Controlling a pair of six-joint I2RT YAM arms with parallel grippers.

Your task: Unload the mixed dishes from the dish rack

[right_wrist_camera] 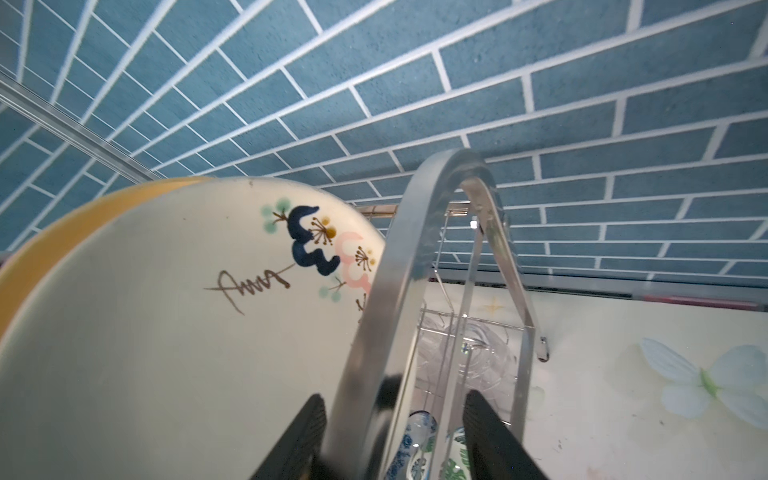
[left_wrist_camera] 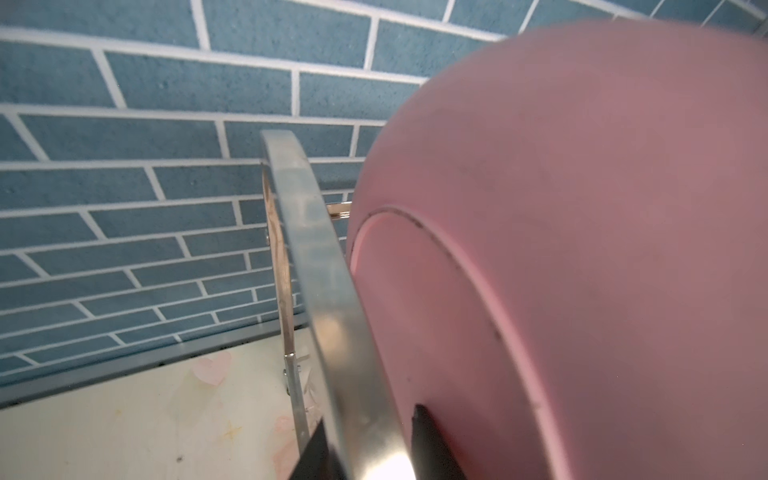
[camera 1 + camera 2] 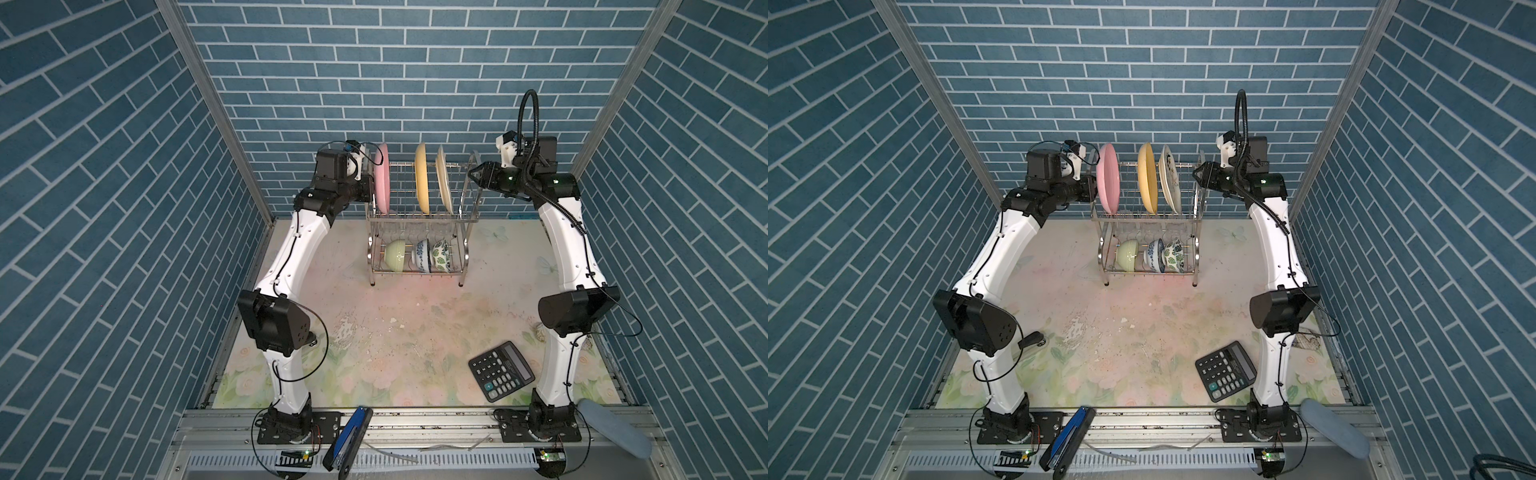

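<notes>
the left gripper (image 2: 370, 415) flanks the left arch (image 2: 328, 291) of the dish rack (image 3: 462, 249), grip cannot be told; the right gripper (image 1: 392, 395) straddles the right arch (image 1: 399, 270), released, cream plate (image 1: 166, 332) just beside.

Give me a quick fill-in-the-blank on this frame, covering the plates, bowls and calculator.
The plate nearest the left gripper is ____.
The lower tier of the dish rack holds ____ bowls.
The calculator lies on the table beside the ____ arm.
Missing words: pink; three; right.

pink plate (image 2: 582, 249) cropped, glasses (image 1: 469, 357) blurred
</notes>
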